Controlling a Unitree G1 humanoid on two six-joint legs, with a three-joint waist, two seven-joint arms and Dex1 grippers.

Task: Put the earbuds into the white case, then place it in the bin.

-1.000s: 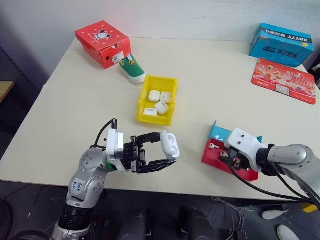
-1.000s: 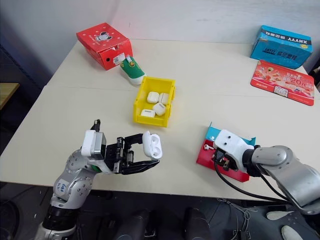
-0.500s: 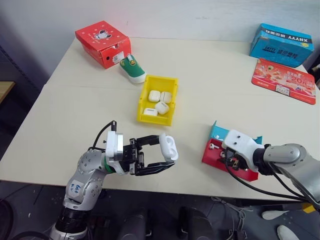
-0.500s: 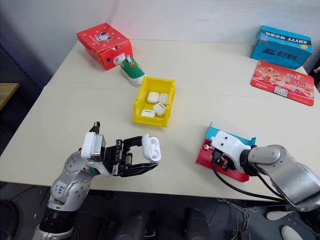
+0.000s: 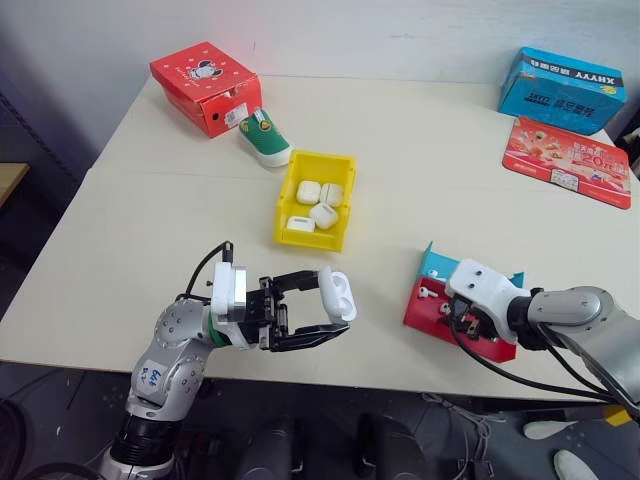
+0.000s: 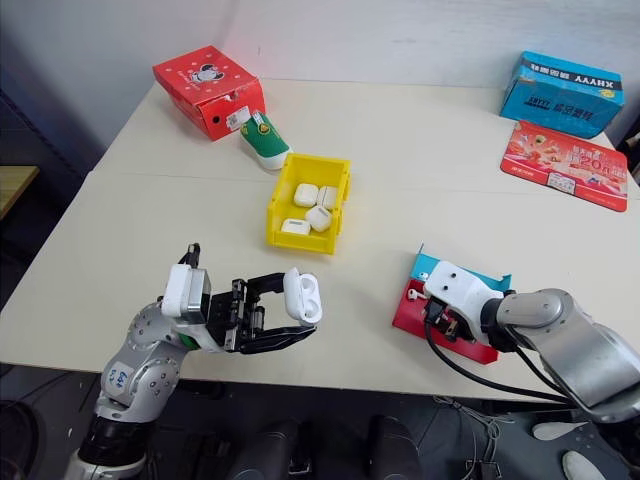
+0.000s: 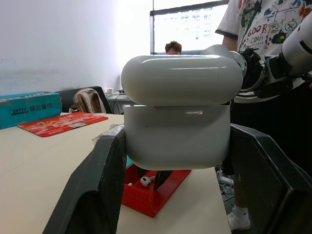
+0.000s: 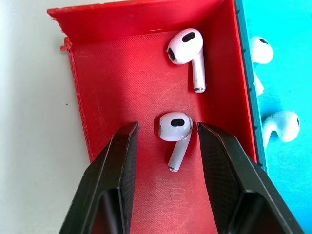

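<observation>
Earbud point(image 8: 175, 127) of glossy white plastic, tiny, light and slippery, lies in the red tray compartment point(image 8: 122, 78) at near right between the part-open fingers of the right gripper point(image 8: 165, 161), best pinched across its bulb, while the left gripper point(image 5: 320, 312) clamps the open glossy white case point(image 5: 338, 292) at near left.

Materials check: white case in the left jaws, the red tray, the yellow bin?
White case: glossy hard plastic, by the sharp window highlights on its lid. Red tray: likely 3D-printed plastic, matte, with fine parallel ridges and a ragged corner. Yellow bin: moulded plastic, smooth with a slight sheen, with thick even walls.
</observation>
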